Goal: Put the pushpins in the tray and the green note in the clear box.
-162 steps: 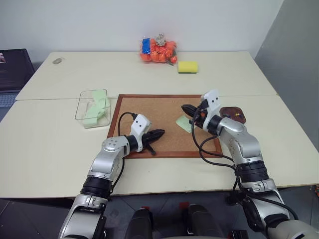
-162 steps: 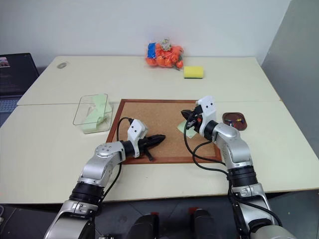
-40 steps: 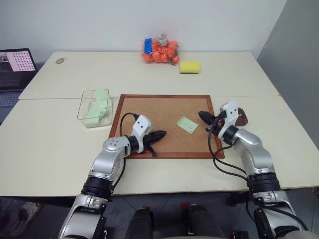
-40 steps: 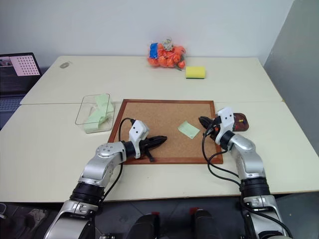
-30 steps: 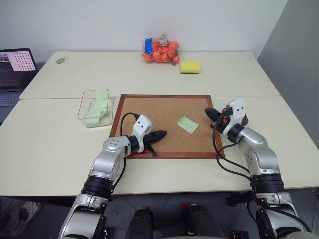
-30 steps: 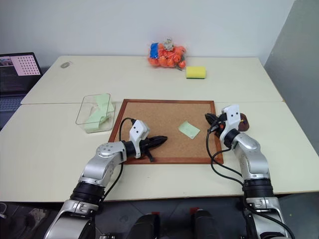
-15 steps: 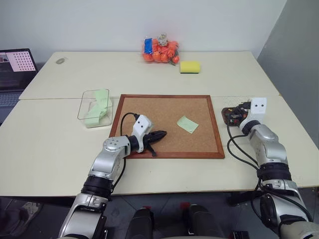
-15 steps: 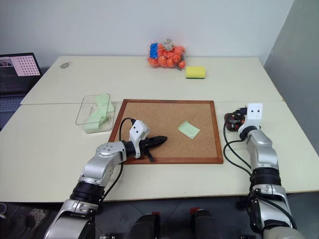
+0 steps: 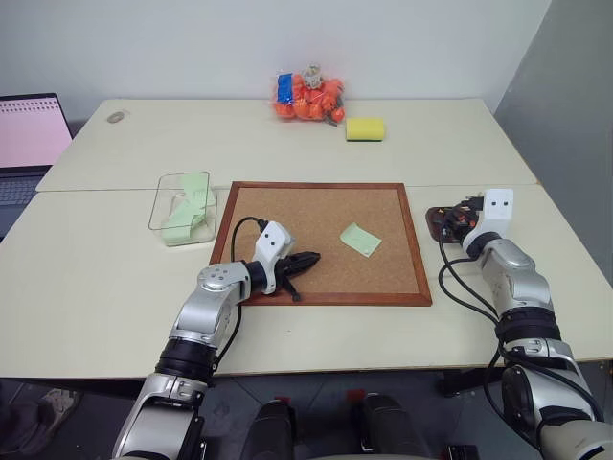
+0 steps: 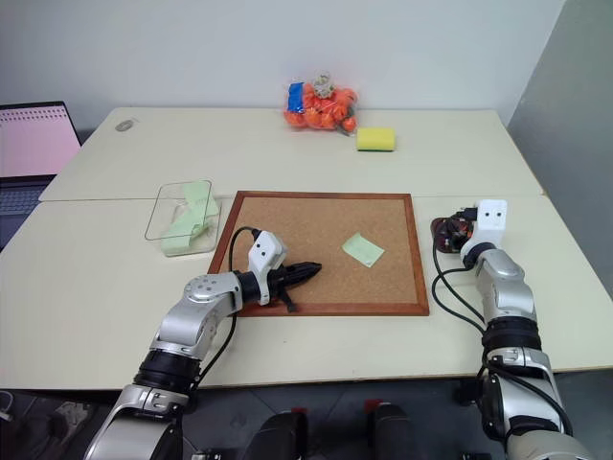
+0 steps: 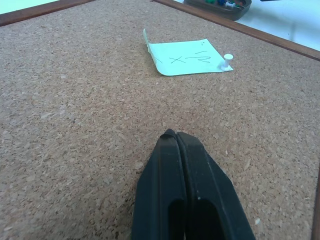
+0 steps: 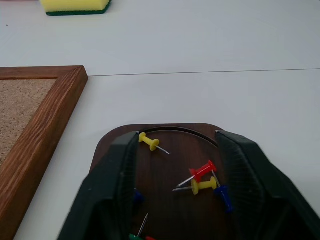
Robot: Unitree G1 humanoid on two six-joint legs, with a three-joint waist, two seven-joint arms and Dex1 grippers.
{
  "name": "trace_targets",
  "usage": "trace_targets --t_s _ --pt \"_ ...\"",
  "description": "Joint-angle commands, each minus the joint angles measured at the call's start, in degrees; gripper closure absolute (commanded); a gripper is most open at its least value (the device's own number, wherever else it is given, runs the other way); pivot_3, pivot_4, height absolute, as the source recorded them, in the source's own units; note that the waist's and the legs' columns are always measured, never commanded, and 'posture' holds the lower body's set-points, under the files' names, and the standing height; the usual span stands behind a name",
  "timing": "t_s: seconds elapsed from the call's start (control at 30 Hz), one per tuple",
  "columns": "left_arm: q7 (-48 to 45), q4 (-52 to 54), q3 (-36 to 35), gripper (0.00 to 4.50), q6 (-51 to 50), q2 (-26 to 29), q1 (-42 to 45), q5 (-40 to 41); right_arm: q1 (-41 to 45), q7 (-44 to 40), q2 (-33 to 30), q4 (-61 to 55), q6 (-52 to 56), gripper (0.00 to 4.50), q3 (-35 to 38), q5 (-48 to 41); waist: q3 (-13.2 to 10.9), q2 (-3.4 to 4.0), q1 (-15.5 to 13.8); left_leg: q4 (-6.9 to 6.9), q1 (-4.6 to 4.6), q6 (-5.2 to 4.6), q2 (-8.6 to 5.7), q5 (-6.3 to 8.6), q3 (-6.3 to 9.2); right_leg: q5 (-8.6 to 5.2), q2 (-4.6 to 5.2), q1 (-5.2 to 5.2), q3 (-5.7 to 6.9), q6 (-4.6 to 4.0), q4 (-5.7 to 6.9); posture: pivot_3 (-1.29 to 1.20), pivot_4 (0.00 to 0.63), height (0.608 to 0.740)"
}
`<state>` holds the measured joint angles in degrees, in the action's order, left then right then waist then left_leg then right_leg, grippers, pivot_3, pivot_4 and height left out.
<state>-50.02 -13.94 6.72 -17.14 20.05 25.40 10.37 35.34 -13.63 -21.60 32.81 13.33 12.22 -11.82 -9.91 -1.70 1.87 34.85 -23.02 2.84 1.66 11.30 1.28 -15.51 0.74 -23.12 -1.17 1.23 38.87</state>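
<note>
— What sort of place is this?

— An office or lab room. Two plain cream tables (image 9: 316,144) are pushed together against a bare white wall (image 9: 192,43), with a grey partition (image 9: 575,105) at three o'clock.

— Anything else to back that?

— An open laptop (image 9: 29,144) with a lit pink screen sits at nine o'clock. A wooden-framed corkboard (image 9: 316,235) lies flat in the middle with a paper note pinned on it. At twelve o'clock rest a yellow sponge (image 9: 364,128) and a net bag of orange things (image 9: 306,98).
</note>
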Motion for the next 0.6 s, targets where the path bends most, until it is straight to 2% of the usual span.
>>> trace_targets --t_s 0.03,0.2,0.33,0.6 --pt "-0.73 -0.87 1.40 4.50 -1.59 0.28 -1.53 -0.20 0.82 0.46 -0.77 -2.37 -0.92 1.00 1.09 0.02 0.00 0.00 0.00 0.00 0.00 0.00 0.00 0.00 0.00 0.00 0.00 0.00 0.00 0.00 0.00 0.00 0.150 0.740" --pt "-0.85 -1.40 1.29 4.50 -1.38 0.33 -1.05 -0.23 -0.82 -0.43 -0.67 -6.55 -0.58 0.04 0.47 -0.20 0.00 0.00 0.00 0.00 0.00 0.00 0.00 0.00 0.00 0.00 0.00 0.00 0.00 0.00 0.00 0.00 0.150 0.740" --pt "-0.82 -1.49 1.27 4.50 -1.22 0.29 -0.97 -0.26 -3.08 -1.76 -0.80 -11.29 -0.62 0.04 -0.72 0.22 0.00 0.00 -0.02 0.00 -0.01 0.00 0.00 0.00 0.01 0.00 0.00 0.00 0.01 0.00 0.00 0.00 0.150 0.740" --pt "-0.90 -2.16 1.34 4.50 -0.76 0.04 -0.76 -0.35 -10.07 -9.78 -1.22 -24.44 -0.97 0.04 -6.07 0.31 0.00 0.00 -0.01 0.00 -0.01 0.00 0.00 0.00 0.02 0.00 0.00 0.00 0.01 0.00 0.00 0.00 0.150 0.740"
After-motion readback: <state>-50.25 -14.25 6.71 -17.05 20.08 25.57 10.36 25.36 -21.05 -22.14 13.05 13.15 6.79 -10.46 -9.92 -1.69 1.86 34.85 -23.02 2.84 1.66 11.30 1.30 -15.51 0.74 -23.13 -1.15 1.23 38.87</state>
